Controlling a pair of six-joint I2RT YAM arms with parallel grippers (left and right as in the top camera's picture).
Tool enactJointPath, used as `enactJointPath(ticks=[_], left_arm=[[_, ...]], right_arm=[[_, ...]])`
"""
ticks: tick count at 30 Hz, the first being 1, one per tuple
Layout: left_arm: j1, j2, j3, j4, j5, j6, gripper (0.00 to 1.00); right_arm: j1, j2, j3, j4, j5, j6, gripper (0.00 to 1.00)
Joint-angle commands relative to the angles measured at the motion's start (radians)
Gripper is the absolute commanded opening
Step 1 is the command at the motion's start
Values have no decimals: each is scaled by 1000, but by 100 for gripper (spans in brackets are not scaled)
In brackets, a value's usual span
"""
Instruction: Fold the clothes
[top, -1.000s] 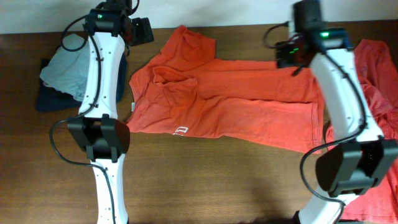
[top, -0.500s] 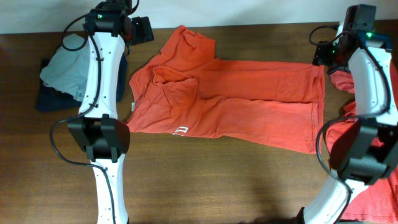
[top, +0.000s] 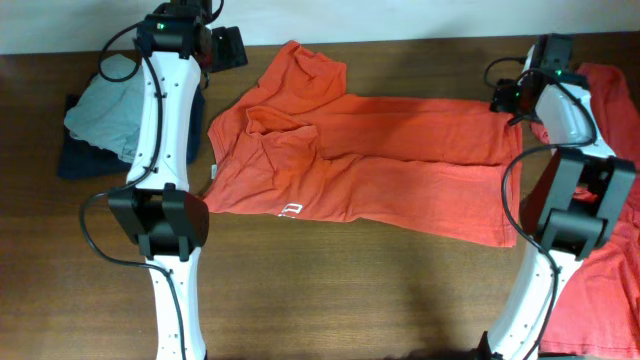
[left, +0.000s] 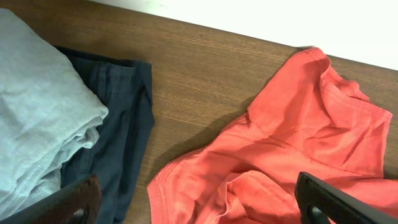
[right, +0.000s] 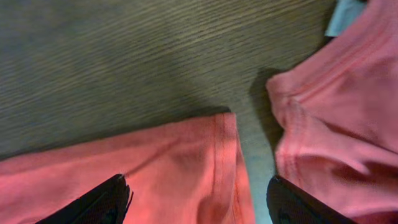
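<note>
Orange T-shirt (top: 380, 160) lies flat on the counter (top: 330, 290) in the overhead view, its long axis running left to right. Collar and sleeves point toward the left end effector (top: 228, 47). The hem points toward the right end effector (top: 503, 97), which hangs just beside the hem's far corner, with a coral shirt (top: 612, 110) heaped beyond.

From the left wrist, the fingers stand spread and empty. A sleeve lies just ahead, and a grey garment (left: 37, 118) rests on a navy garment (left: 121, 124) to one side.

From the right wrist, the fingers stand spread with the hem corner between them. I cannot tell whether they touch the cloth. I judge this arm the nearer for the fold.
</note>
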Motion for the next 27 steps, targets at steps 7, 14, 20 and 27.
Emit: enactJointPath(ticks=[7, 14, 20, 27], left_arm=[[-2, -2, 9, 0, 4, 1, 99], [-2, -2, 9, 0, 4, 1, 99], [-2, -2, 9, 0, 4, 1, 99], [-2, -2, 9, 0, 4, 1, 99]], right_arm=[[-3, 80, 13, 126, -14, 5, 76], [-3, 104, 13, 141, -14, 5, 68], [-5, 103, 13, 113, -12, 5, 44], [-6, 101, 14, 89, 14, 0, 32]])
